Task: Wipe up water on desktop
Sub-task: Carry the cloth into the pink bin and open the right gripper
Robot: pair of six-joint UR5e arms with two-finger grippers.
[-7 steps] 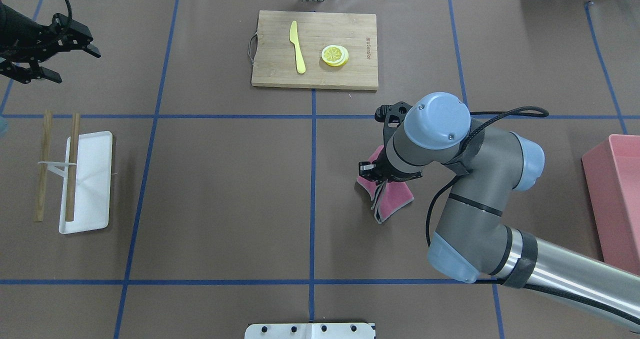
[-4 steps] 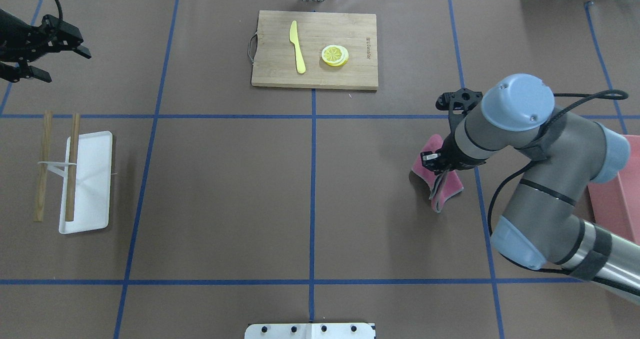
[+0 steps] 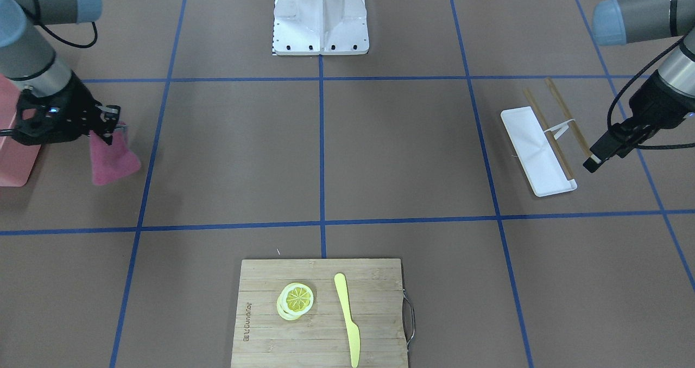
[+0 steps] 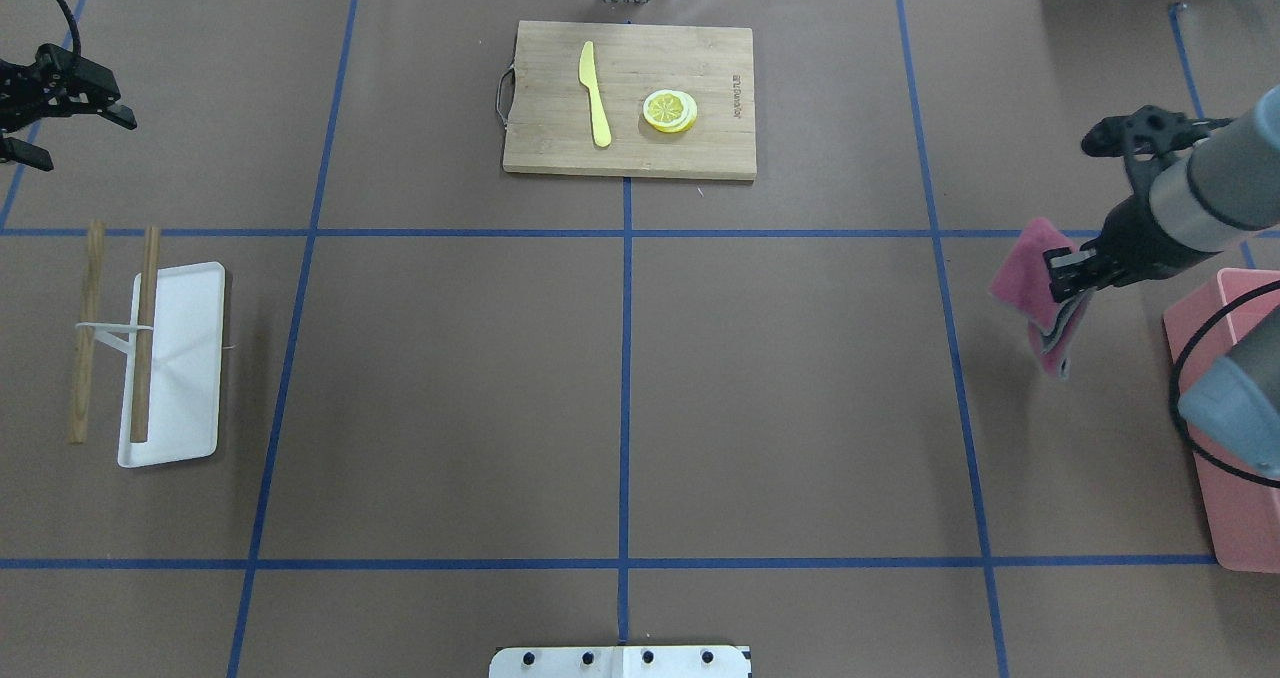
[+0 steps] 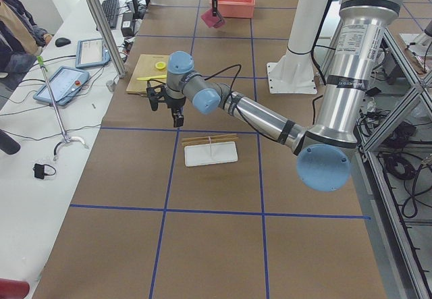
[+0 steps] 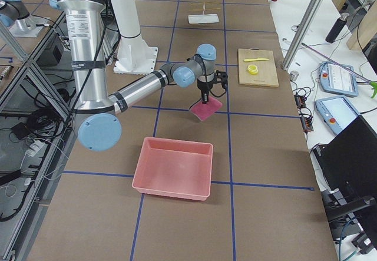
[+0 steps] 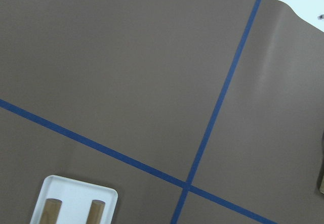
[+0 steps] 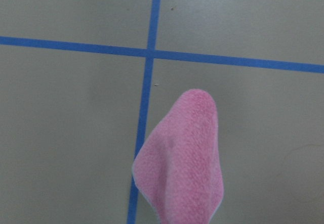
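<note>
My right fingers [image 4: 1062, 270] clench the soft, limp pink terry cloth [image 4: 1018, 280] by its upper fold; left fingers [image 4: 105, 108] spread, empty.

Matte brown desktop [image 4: 450, 358], ruled by thin blue tape lines [image 4: 626, 358] into large rectangles. Right of the overhead view: the cloth [image 4: 1015, 276] in my black right gripper [image 4: 1065, 273] is pink with a pale edge; beside it, a salmon-pink bin [image 4: 1240, 518]. Top centre: pale bamboo cutting board [image 4: 540, 88], yellow knife [image 4: 596, 98], yellow lemon slice [image 4: 669, 110], paler at the rim. Left: white tray [image 4: 185, 378], brown wooden sticks [image 4: 146, 328]. My right arm [image 4: 1200, 188] is grey with pale-blue caps; my left gripper [image 4: 80, 140] is black.
</note>
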